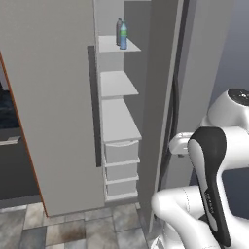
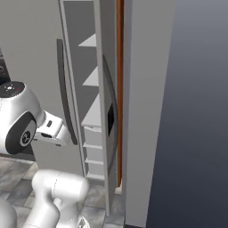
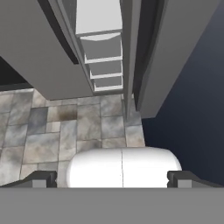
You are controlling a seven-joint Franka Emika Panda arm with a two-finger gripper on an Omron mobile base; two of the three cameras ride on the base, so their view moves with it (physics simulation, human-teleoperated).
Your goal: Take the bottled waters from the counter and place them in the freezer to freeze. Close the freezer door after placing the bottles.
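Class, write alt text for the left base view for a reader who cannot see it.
Two water bottles stand together on the top white shelf inside a grey freezer; its door is partly open. The white robot arm rises at lower right over a tiled floor.

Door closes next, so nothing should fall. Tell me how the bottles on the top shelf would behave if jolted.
The bottles stand tall and narrow near the front edge of the shelf, so a jolt could probably tip them. Side by side, one would likely knock the other. Round bodies would probably roll once down.

top freezer shelf, two bottled waters
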